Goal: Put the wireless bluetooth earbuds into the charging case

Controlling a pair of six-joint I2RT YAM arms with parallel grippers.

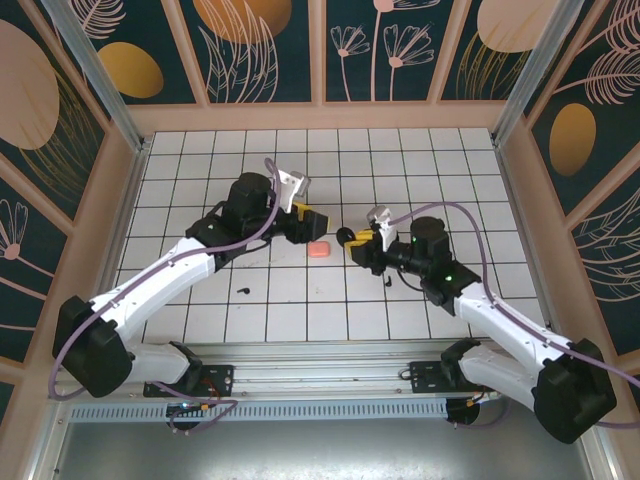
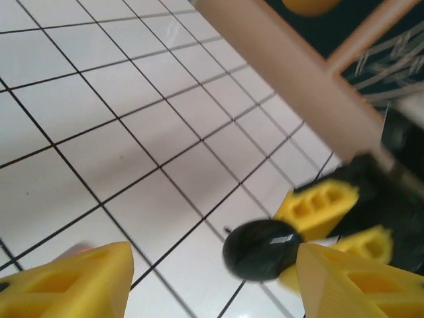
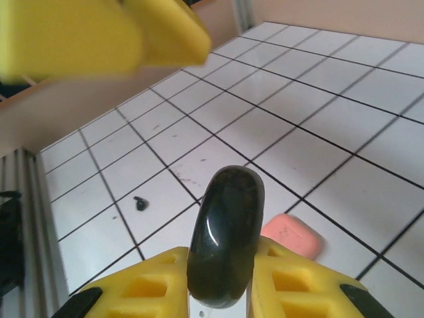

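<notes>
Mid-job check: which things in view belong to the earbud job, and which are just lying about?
Job: black earbud on the tiles; salmon-pink case; black rounded case in the right fingers.
Just there: purple cable; patterned wall panels.

Bright, even light; near parts of wrist views blurred.

White gridded tile surface (image 1: 400, 150) bounded by a pale wooden frame (image 1: 320, 117). Dark floral panels (image 1: 400, 50) stand behind.
</notes>
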